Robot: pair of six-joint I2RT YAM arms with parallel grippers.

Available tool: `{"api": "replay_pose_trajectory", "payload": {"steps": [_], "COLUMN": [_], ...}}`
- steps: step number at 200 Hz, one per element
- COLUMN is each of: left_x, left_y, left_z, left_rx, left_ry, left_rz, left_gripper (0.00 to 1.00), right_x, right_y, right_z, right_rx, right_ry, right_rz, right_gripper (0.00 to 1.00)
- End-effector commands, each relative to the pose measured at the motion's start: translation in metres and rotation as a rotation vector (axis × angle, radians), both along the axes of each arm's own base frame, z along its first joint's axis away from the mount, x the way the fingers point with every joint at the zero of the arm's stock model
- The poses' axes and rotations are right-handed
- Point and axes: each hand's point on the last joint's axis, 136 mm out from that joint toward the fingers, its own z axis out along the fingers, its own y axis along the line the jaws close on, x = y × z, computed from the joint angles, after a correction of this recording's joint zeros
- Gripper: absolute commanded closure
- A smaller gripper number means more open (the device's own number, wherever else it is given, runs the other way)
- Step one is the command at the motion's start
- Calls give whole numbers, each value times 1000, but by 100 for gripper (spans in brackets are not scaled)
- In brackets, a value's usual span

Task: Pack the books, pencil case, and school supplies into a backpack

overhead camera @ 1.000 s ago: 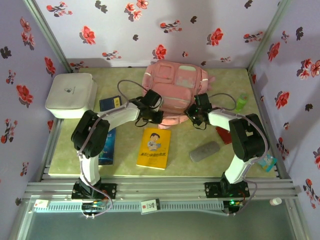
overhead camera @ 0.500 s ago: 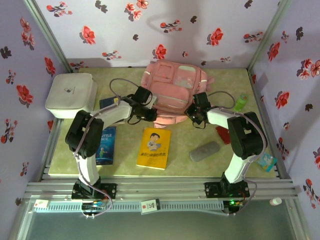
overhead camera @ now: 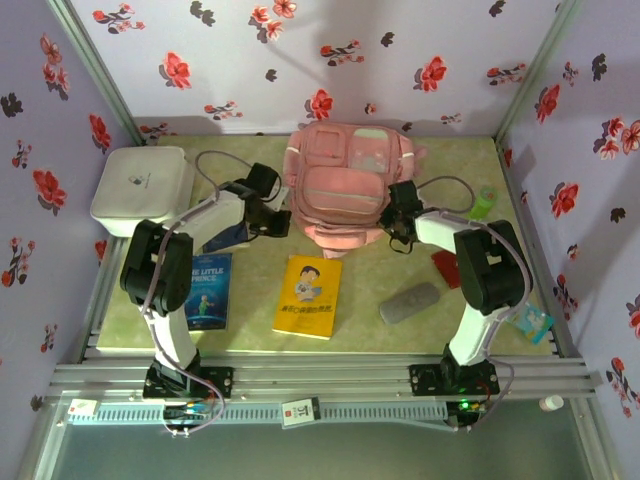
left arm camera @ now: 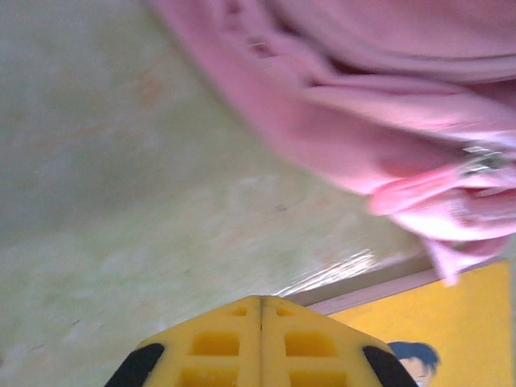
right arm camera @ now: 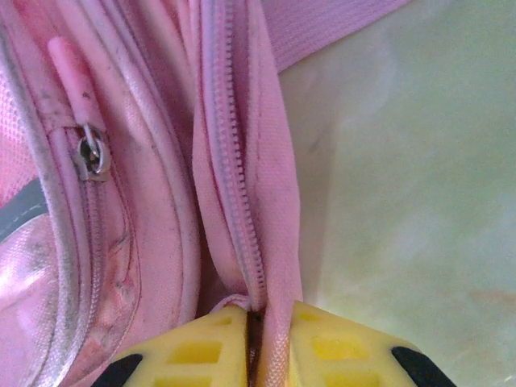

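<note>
The pink backpack [overhead camera: 345,180] lies at the back middle of the table. My right gripper [overhead camera: 398,232] is at its lower right corner, shut on the backpack's zipper edge [right arm camera: 242,210], which runs down between the yellow fingers [right arm camera: 355,343]. My left gripper [overhead camera: 275,222] sits just left of the backpack, shut with nothing in it [left arm camera: 260,300]; pink fabric [left arm camera: 387,121] hangs beyond it. The yellow book [overhead camera: 308,296] lies in the front middle and the blue illustrated book [overhead camera: 205,290] to its left. The navy book [overhead camera: 232,238] is mostly hidden under the left arm. The grey pencil case [overhead camera: 410,302] lies at the front right.
A white rounded box [overhead camera: 142,190] stands at the back left. A small green object [overhead camera: 484,203] lies by the right wall, a red item [overhead camera: 447,268] beside the right arm, and a teal item [overhead camera: 535,322] at the right edge.
The left arm has swung left, away from the backpack's front, over the navy book. The right gripper has closed on the backpack's zipper edge. The backpack has shifted and straightened a little.
</note>
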Motion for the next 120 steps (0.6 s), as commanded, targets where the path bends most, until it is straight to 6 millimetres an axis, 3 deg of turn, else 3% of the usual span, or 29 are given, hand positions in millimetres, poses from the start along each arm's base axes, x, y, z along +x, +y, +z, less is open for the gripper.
{"api": "replay_pose_trajectory", "payload": {"steps": [1, 12, 30, 69, 120], "left_x": [-3, -2, -2, -7, 1], "left_y": [9, 6, -3, -39, -72], "left_z": [-13, -13, -5, 10, 3], "left_rx": [64, 56, 2, -180, -275], "left_ry": [31, 25, -8, -82, -49], "left_rz": [-9, -8, -29, -149, -214], "left_gripper": [100, 100, 92, 60, 52], "right_x": [-7, -3, 1, 1, -1], "right_y": [-32, -30, -27, -27, -27], "right_z": [-23, -21, -14, -14, -18], "right_rx": [-139, -129, -118, -104, -96], "right_ry": [71, 57, 34, 34, 45], "right_rz": [-47, -34, -20, -9, -10], "right_gripper": [83, 82, 81, 80, 79]}}
